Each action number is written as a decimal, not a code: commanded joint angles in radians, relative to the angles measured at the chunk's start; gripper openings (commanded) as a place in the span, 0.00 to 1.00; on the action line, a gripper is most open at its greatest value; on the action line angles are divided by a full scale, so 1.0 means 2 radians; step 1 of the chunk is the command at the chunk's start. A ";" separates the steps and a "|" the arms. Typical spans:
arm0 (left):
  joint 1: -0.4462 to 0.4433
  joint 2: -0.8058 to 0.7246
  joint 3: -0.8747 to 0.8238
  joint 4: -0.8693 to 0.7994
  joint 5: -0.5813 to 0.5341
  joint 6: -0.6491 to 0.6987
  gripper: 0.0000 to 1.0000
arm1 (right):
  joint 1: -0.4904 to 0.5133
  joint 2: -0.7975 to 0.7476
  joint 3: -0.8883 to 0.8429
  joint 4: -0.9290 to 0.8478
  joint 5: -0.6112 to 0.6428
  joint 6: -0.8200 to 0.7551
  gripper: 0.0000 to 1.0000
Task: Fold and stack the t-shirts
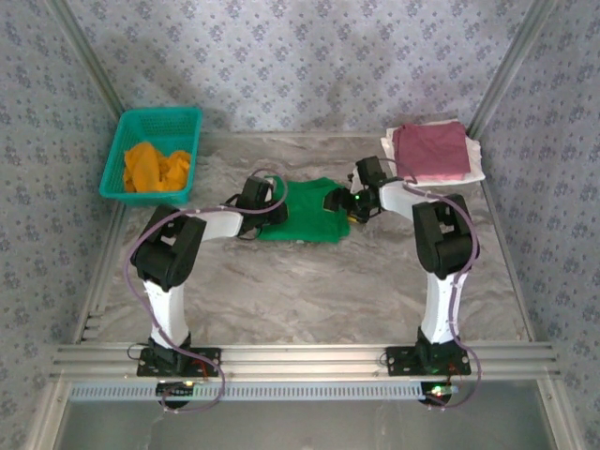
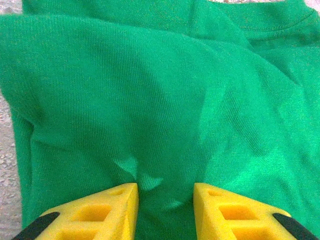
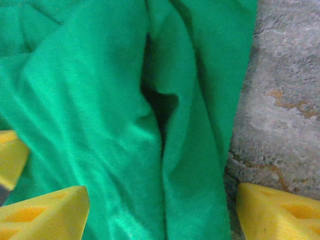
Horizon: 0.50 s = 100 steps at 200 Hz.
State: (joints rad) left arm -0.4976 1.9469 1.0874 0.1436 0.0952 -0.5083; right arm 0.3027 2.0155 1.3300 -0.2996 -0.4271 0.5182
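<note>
Sitting mid-table (image 1: 309,291), the green t-shirt (image 1: 305,217) is the big thing, laid out but rumpled, with a deep fold near its right edge. The teal basket (image 1: 159,113) is at the far left corner, well apart from it, with orange t-shirts (image 1: 155,169) bunched inside. At the far right corner a maroon t-shirt (image 1: 429,150) lies folded on a white t-shirt (image 1: 387,148). The 2 arms crowd the green one from both sides. The right gripper (image 3: 162,192) is spread wide over the fold at the shirt's edge. The left gripper (image 2: 165,192) is only narrowly parted, pressed onto puckered cloth.
</note>
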 commanded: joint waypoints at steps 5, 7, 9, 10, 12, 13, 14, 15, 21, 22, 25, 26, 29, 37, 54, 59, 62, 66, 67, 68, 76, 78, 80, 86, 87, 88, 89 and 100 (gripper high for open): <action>-0.006 0.013 -0.014 -0.011 0.001 -0.002 0.34 | 0.022 0.024 0.032 0.009 -0.039 0.008 0.76; -0.005 0.013 -0.014 -0.010 0.001 -0.002 0.34 | 0.023 0.025 0.034 0.009 -0.039 0.008 0.75; -0.006 0.014 -0.014 -0.010 0.001 -0.002 0.34 | 0.025 0.026 0.036 0.009 -0.040 0.008 0.75; -0.005 0.014 -0.014 -0.010 0.000 -0.002 0.34 | 0.026 0.027 0.037 0.009 -0.039 0.008 0.74; -0.006 0.013 -0.014 -0.010 0.001 -0.003 0.34 | 0.027 0.028 0.039 0.008 -0.039 0.008 0.74; -0.006 0.014 -0.014 -0.010 0.001 -0.003 0.34 | 0.028 0.029 0.040 0.009 -0.039 0.008 0.73; -0.006 0.013 -0.014 -0.009 0.001 -0.003 0.34 | 0.028 0.029 0.041 0.009 -0.039 0.008 0.73; -0.006 0.013 -0.013 -0.009 0.001 -0.003 0.34 | 0.029 0.030 0.042 0.009 -0.039 0.008 0.72; -0.006 0.014 -0.013 -0.008 0.003 -0.003 0.34 | 0.034 0.035 0.049 0.008 -0.040 0.011 0.69; -0.006 0.014 -0.013 -0.009 0.003 -0.003 0.34 | 0.035 0.035 0.049 0.008 -0.040 0.011 0.68; -0.006 0.014 -0.012 -0.008 0.004 -0.003 0.34 | 0.036 0.037 0.051 0.009 -0.041 0.013 0.66; -0.007 0.014 -0.012 -0.008 0.004 -0.003 0.34 | 0.037 0.038 0.052 0.009 -0.040 0.013 0.66; -0.007 0.014 -0.012 -0.008 0.004 -0.003 0.33 | 0.039 0.040 0.054 0.011 -0.040 0.016 0.65; -0.008 0.014 -0.012 -0.007 0.003 -0.004 0.33 | 0.044 0.045 0.058 0.019 -0.041 0.021 0.60; -0.008 0.013 -0.013 -0.003 0.004 -0.006 0.33 | 0.057 0.062 0.079 0.013 -0.044 0.025 0.56; -0.008 0.013 -0.012 -0.003 0.004 -0.007 0.33 | 0.059 0.067 0.085 0.011 -0.043 0.026 0.55; -0.008 0.013 -0.012 -0.003 0.005 -0.007 0.33 | 0.060 0.069 0.087 0.010 -0.043 0.027 0.54; -0.009 0.012 -0.013 -0.002 0.005 -0.007 0.33 | 0.062 0.071 0.090 0.011 -0.042 0.029 0.51; -0.008 0.012 -0.013 -0.002 0.005 -0.007 0.33 | 0.061 0.072 0.091 0.011 -0.042 0.030 0.50; -0.008 0.011 -0.013 -0.002 0.005 -0.007 0.33 | 0.062 0.073 0.091 0.011 -0.042 0.030 0.50; -0.009 0.010 -0.014 -0.001 0.005 -0.007 0.33 | 0.062 0.076 0.095 0.012 -0.040 0.035 0.43; -0.010 0.010 -0.014 -0.001 0.005 -0.007 0.33 | 0.062 0.077 0.095 0.012 -0.039 0.037 0.41; -0.009 0.009 -0.014 -0.001 0.005 -0.007 0.33 | 0.062 0.077 0.095 0.011 -0.039 0.038 0.39; -0.010 0.008 -0.014 -0.003 0.005 -0.007 0.33 | 0.059 0.078 0.096 0.011 -0.036 0.039 0.34; -0.010 0.008 -0.014 -0.003 0.004 -0.007 0.33 | 0.059 0.077 0.096 0.012 -0.035 0.040 0.33; -0.010 0.008 -0.014 -0.003 0.004 -0.007 0.33 | 0.059 0.077 0.096 0.012 -0.035 0.040 0.32; -0.009 0.007 -0.014 -0.003 0.004 -0.007 0.33 | 0.059 0.077 0.096 0.012 -0.034 0.040 0.31; -0.009 0.001 -0.015 -0.007 0.000 -0.005 0.33 | 0.054 0.073 0.097 0.006 -0.025 0.039 0.19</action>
State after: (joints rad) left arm -0.5003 1.9469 1.0790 0.1608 0.0910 -0.5133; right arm 0.4191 2.1494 1.4967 -0.2653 -0.4786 0.5728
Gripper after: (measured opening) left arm 0.332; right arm 0.284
